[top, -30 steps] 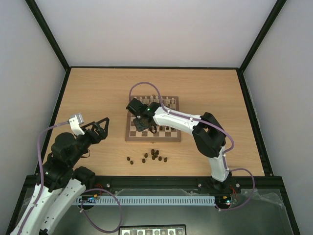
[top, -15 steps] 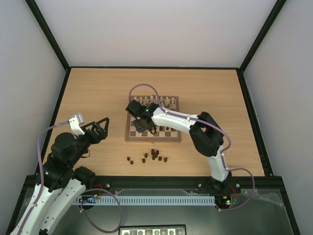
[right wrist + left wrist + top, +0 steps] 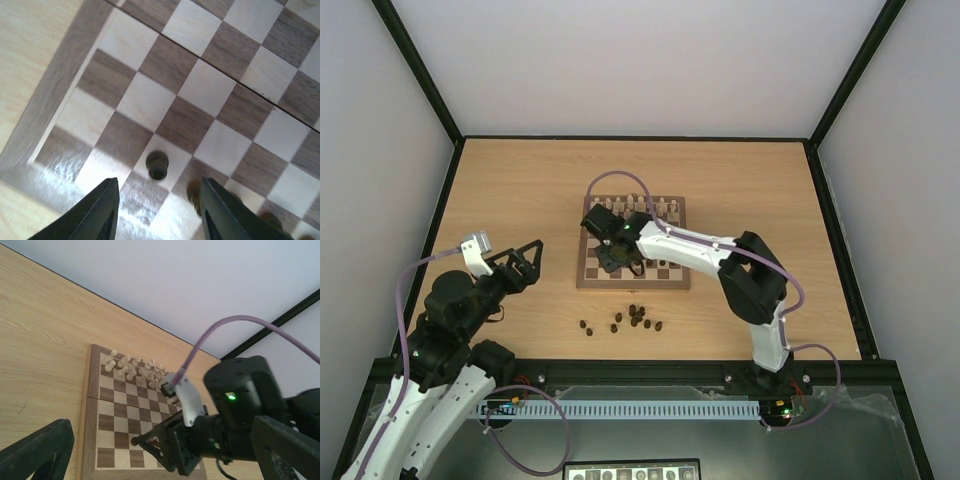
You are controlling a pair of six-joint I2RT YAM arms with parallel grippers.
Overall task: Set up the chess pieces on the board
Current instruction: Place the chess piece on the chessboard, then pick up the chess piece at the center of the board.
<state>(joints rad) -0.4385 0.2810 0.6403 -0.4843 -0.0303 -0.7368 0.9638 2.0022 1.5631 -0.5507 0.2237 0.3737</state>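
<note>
The board (image 3: 670, 284) lies mid-table, with cream pieces along its far rows. My right gripper (image 3: 611, 260) hovers low over its near left corner, jaws open. In the right wrist view a dark brown chess piece (image 3: 157, 165) stands free on a cream square just beyond the right gripper (image 3: 159, 207), touching neither finger. Another dark piece (image 3: 195, 196) stands one square to its right, close to the right finger. Several loose dark pieces (image 3: 632, 319) lie on the table in front of the board. My left gripper (image 3: 525, 262) hangs open and empty, left of the board.
Cream pieces (image 3: 131, 367) crowd the board's far rows in the left wrist view, where the right arm's wrist (image 3: 240, 405) fills the near right of the board (image 3: 107, 412). Black frame rails (image 3: 630, 138) and walls edge the table.
The right gripper's jaws have parted and let go of the dark piece, which now stands on the board. The left arm has not moved.
</note>
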